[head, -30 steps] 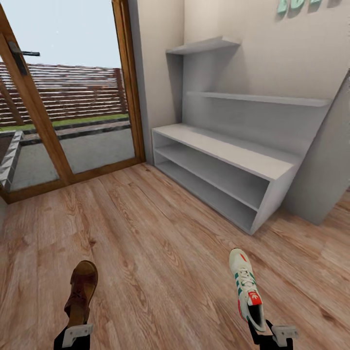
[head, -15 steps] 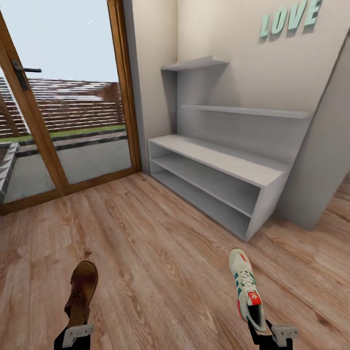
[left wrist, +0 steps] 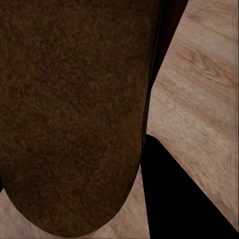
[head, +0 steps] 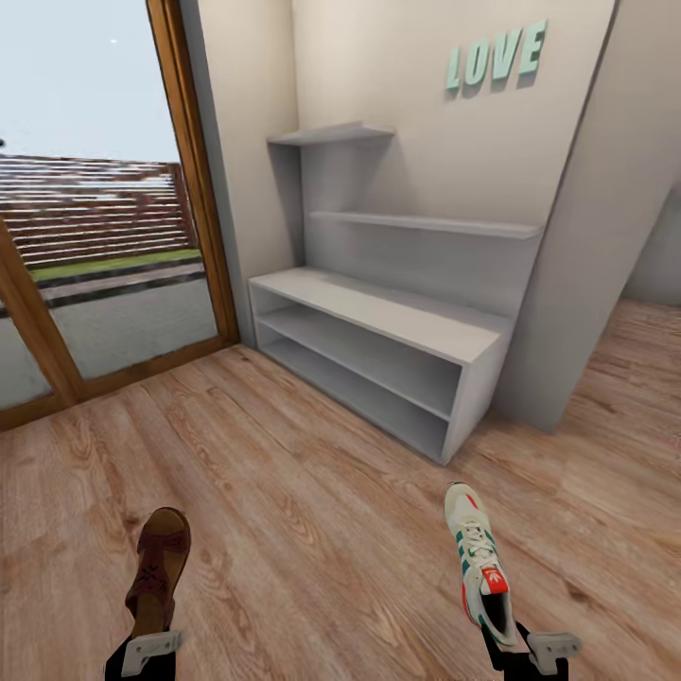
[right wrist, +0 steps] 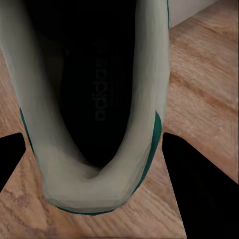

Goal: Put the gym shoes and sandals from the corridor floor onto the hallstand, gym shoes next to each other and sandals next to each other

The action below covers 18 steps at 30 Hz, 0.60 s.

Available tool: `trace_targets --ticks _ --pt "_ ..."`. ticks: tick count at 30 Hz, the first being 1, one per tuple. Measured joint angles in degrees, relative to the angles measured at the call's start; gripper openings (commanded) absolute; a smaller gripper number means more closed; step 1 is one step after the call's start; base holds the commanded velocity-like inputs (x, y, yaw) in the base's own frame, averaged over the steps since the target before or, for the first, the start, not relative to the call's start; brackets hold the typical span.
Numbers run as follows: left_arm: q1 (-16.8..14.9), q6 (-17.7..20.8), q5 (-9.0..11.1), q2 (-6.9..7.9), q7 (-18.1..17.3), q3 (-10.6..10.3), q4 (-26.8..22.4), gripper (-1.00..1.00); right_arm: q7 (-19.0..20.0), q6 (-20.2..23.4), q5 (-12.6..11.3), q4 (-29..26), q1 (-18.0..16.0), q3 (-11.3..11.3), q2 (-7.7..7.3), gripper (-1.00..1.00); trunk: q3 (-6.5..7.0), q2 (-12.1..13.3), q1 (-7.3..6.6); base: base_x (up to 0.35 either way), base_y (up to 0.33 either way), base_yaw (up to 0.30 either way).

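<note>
Head view: the left pincer (head: 149, 653) was clamped on a brown sandal (head: 158, 567), the right pincer (head: 530, 653) on a gym shoe (head: 480, 563), both carried above the corridor floor (head: 312, 492). The hallstand (head: 378, 350) stood ahead, shelves bare.

Left wrist view: sandal sole (left wrist: 69, 109) held over planks.

Right wrist view: shoe opening (right wrist: 94, 99) seated between fingers.

Recommendation: approach squarely, keep both level, and leave room beside each for its mate.

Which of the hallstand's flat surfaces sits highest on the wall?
The short pale-grey upper shelf nearest the glass door; the longer shelf and bench top lie lower.
</note>
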Motion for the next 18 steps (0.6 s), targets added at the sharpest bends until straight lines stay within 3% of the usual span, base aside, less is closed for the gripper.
trace_targets --ticks 4,10,18 --pt "0.00 0.00 -0.03 0.00 0.00 0.00 0.00 -1.00 0.02 0.00 0.01 0.01 0.00 0.00 0.00 -1.00 0.18 0.42 -0.23 0.000 0.000 -0.218" --pt "0.02 0.00 -0.04 -0.12 0.00 -0.06 -0.01 -1.00 0.03 0.08 -0.01 0.02 -0.01 -0.01 0.01 -1.00 0.18 0.41 -0.23 0.020 0.001 -0.038" --pt "0.02 0.01 -0.03 -0.17 0.00 -0.02 -0.04 -1.00 0.03 0.11 -0.01 0.03 -0.01 -0.02 0.01 -1.00 0.19 0.41 -0.25 0.222 0.164 -0.003"
